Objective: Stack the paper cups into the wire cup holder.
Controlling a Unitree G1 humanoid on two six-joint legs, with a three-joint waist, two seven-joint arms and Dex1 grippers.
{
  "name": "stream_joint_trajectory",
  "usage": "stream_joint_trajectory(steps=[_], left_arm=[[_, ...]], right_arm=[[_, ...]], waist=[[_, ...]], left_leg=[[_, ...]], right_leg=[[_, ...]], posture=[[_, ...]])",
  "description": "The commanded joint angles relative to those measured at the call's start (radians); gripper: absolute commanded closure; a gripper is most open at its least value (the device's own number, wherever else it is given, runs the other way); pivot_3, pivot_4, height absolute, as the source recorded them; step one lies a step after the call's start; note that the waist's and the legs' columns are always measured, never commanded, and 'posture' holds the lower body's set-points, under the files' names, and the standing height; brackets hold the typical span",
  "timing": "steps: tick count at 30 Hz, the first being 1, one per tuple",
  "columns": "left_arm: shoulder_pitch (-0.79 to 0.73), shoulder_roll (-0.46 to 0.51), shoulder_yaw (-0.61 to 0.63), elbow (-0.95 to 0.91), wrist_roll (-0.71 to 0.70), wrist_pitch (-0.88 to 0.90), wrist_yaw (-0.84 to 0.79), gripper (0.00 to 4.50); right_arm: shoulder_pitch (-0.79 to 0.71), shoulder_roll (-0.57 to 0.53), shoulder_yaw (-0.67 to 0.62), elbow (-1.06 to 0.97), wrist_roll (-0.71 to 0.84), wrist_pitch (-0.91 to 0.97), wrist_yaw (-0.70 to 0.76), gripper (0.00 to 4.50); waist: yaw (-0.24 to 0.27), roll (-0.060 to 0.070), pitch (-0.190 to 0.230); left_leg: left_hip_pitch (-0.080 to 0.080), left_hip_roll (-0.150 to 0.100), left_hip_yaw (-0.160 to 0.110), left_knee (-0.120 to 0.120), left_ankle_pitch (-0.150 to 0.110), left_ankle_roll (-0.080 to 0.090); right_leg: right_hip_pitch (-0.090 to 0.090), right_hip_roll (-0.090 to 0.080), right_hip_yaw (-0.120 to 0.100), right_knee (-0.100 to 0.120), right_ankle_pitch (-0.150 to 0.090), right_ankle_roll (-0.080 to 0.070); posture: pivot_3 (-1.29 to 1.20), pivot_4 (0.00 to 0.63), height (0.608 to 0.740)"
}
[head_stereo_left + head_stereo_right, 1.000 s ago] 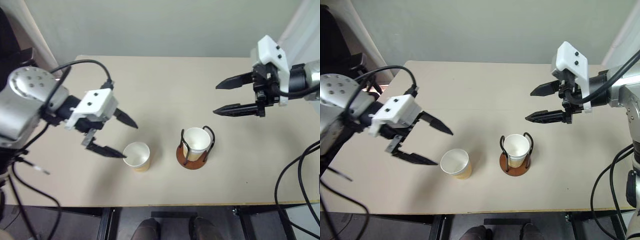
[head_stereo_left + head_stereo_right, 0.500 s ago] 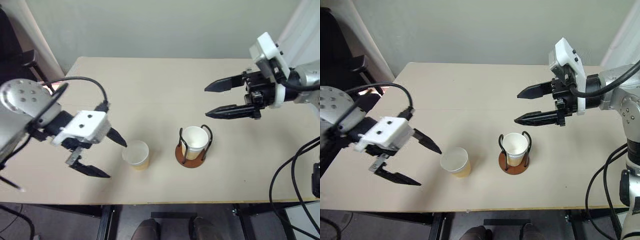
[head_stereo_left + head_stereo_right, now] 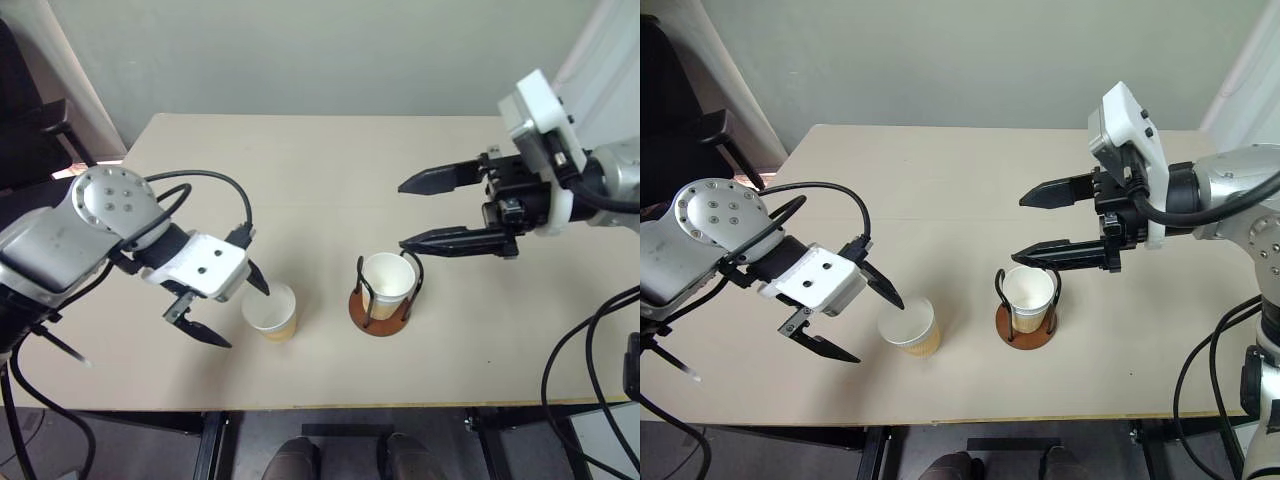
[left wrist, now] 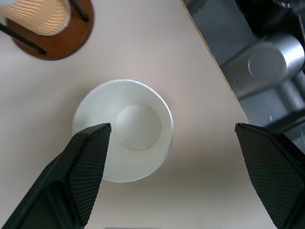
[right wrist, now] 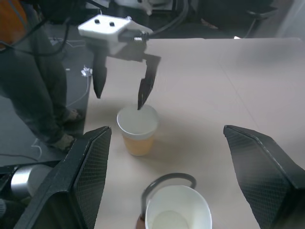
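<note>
One paper cup (image 3: pixel 270 310) stands upright and loose on the beige table (image 3: pixel 330 170), near the front edge. Another paper cup (image 3: pixel 388 280) sits inside the wire cup holder (image 3: pixel 361 312) just to its right. My left gripper (image 3: pixel 249 318) is open and points steeply down at the loose cup's left side. One of its fingers (image 4: pixel 83 167) hangs over the cup's rim, the other toward the table's front edge. My right gripper (image 3: pixel 401 215) is open, held roughly level, above and just behind the holder with nothing in it.
A person's legs (image 5: pixel 33 71) stand on the floor beside the table's front edge. A dark chair (image 3: pixel 30 130) sits off the table's left rear corner. The front table edge (image 4: pixel 214 62) runs close to the loose cup.
My left gripper has dropped and tipped downward, closing in on the loose cup's left side. My right gripper has shifted left, toward the space over the holder. Neither cup has moved.
</note>
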Motion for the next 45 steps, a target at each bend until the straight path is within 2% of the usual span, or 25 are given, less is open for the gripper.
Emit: stream_joint_trajectory(steps=[1,12,23,29,33,42,43,45], left_arm=[[-0.052,0.025,-0.045,0.025,0.017,-0.077,-0.031,0.00],[-0.089,-0.042,-0.132,0.071,0.060,-0.170,-0.031,0.00],[-0.069,-0.084,-0.146,0.087,0.115,-0.230,-0.031,0.00],[-0.059,-0.130,-0.134,0.110,0.152,-0.248,-0.031,0.00],[-0.035,-0.163,-0.105,0.129,0.190,-0.266,-0.031,0.97],[-0.004,-0.159,-0.080,0.121,0.221,-0.289,-0.031,4.29],[-0.005,-0.157,-0.080,0.122,0.224,-0.294,-0.031,4.47],[-0.005,-0.157,-0.071,0.126,0.229,-0.298,-0.031,4.47]], right_arm=[[0.013,-0.010,-0.051,-0.040,0.038,-0.019,-0.031,0.61],[0.075,-0.026,-0.048,-0.076,0.061,-0.097,-0.059,0.61],[0.240,-0.099,-0.066,-0.117,0.010,-0.328,0.069,0.61],[0.266,-0.124,-0.047,-0.110,-0.002,-0.393,0.118,0.61],[0.270,-0.124,-0.035,-0.106,-0.013,-0.415,0.123,0.58],[0.287,-0.128,-0.023,-0.106,-0.041,-0.448,0.136,0.58],[0.290,-0.129,-0.022,-0.106,-0.044,-0.451,0.137,0.58],[0.295,-0.130,-0.021,-0.107,-0.050,-0.456,0.139,0.58]], waist=[[0.000,0.000,0.000],[0.001,0.000,0.000],[0.001,0.000,0.000],[0.001,0.000,0.000],[0.001,0.000,0.000],[0.001,-0.001,0.000],[0.001,-0.001,0.000],[0.001,0.000,0.000]], left_leg=[[0.000,0.000,0.000,0.000,0.000,0.000],[0.000,0.000,0.000,0.001,0.000,0.000],[-0.001,0.000,-0.001,0.001,0.000,0.000],[-0.001,0.000,-0.001,0.001,0.000,0.000],[-0.001,0.000,-0.001,0.002,0.000,0.000],[-0.001,0.000,0.000,0.002,0.000,0.000],[-0.001,0.000,-0.001,0.002,0.000,0.000],[-0.001,0.000,-0.001,0.002,0.000,0.000]], right_leg=[[0.000,0.000,0.000,0.000,0.000,0.000],[0.000,0.000,0.000,0.000,0.001,0.001],[0.000,0.000,-0.001,0.000,0.001,0.002],[0.000,0.000,-0.001,0.001,0.002,0.003],[0.000,0.000,-0.001,0.001,0.002,0.003],[0.000,0.000,-0.001,0.001,0.002,0.004],[0.000,0.000,-0.001,0.001,0.002,0.004],[0.000,0.000,-0.001,0.001,0.002,0.004]], posture=[[0.00,0.150,0.740],[0.00,0.150,0.740],[0.00,0.150,0.740],[0.00,0.150,0.740],[0.00,0.150,0.740],[0.00,0.150,0.740],[0.00,0.150,0.740],[0.00,0.150,0.740]])
